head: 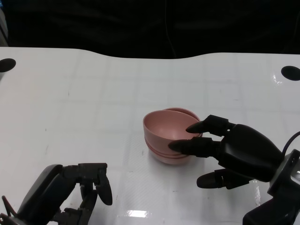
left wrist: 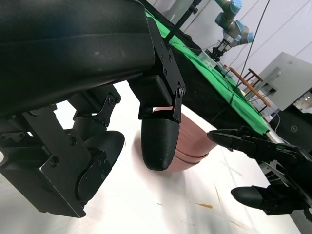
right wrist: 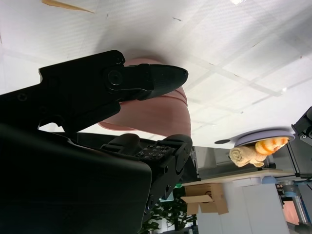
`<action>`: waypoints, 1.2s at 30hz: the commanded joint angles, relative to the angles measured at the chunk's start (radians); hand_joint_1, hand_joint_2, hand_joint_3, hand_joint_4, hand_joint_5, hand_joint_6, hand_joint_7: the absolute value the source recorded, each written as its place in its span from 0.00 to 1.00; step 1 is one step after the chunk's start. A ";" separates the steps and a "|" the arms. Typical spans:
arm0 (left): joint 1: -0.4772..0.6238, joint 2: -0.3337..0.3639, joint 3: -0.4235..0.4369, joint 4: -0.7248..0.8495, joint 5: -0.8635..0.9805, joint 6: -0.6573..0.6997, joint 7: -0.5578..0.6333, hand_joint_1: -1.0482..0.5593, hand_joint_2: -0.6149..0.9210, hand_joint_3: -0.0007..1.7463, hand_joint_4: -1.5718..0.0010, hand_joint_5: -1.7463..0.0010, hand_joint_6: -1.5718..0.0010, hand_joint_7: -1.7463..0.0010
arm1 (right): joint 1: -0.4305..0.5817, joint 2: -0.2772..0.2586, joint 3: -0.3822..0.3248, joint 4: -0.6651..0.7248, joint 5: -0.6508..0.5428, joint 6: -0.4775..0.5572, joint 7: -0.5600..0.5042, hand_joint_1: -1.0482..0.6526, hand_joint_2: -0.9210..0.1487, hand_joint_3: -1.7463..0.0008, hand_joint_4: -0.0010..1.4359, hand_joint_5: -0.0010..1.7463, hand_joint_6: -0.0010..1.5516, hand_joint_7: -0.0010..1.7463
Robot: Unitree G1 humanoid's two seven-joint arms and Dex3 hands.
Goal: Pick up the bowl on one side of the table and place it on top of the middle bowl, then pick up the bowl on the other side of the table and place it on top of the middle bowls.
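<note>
Head view showed the pink bowls (head: 169, 140) nested as one stack at the middle of the white counter (head: 70, 103), with no bowl left on either side, so both placements looked done. The top bowl sat slightly tilted, its rim offset from the one below. The right hand (head: 227, 152) lay at the stack's side, its fingers (head: 192, 146) spread and touching the rim, gripping nothing. The left hand (head: 70, 192) rested near the counter's front edge, fingers curled in, empty. Judging so, only withdrawal remained.

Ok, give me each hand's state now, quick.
Left hand: fingers curled in, holding nothing.
Right hand: open, fingers spread at the stack of pink bowls; no clear grip.
</note>
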 commanded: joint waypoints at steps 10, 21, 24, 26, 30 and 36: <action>-0.003 0.012 0.005 0.006 -0.005 -0.003 -0.006 0.72 0.53 0.93 0.41 0.06 0.43 0.19 | 0.134 -0.027 -0.123 -0.075 0.125 -0.112 -0.084 0.27 0.00 0.90 0.06 0.51 0.33 0.06; -0.007 0.012 0.003 0.001 0.000 0.008 -0.007 0.71 0.52 0.94 0.42 0.05 0.44 0.18 | 0.300 0.006 -0.185 -0.165 0.284 -0.162 -0.053 0.44 0.01 0.96 0.23 0.59 0.48 0.13; -0.007 0.011 0.003 0.000 0.000 0.008 -0.007 0.71 0.52 0.94 0.42 0.05 0.44 0.18 | 0.315 0.021 -0.201 -0.172 0.285 -0.169 -0.054 0.46 0.00 0.96 0.27 0.61 0.51 0.15; -0.007 0.011 0.003 0.000 0.000 0.009 -0.007 0.71 0.53 0.94 0.42 0.05 0.44 0.18 | 0.317 0.027 -0.208 -0.172 0.284 -0.172 -0.047 0.46 0.00 0.96 0.27 0.62 0.51 0.15; -0.006 0.014 0.003 -0.003 -0.004 0.013 -0.010 0.70 0.53 0.94 0.42 0.05 0.44 0.18 | 0.372 0.085 -0.227 -0.157 0.413 -0.144 -0.041 0.62 0.16 0.78 0.41 0.72 0.56 0.34; -0.006 0.017 0.007 -0.003 0.012 0.012 -0.002 0.70 0.52 0.94 0.41 0.05 0.44 0.18 | 0.378 0.125 -0.247 -0.124 0.476 -0.148 -0.014 0.72 0.58 0.26 0.58 0.77 0.57 0.59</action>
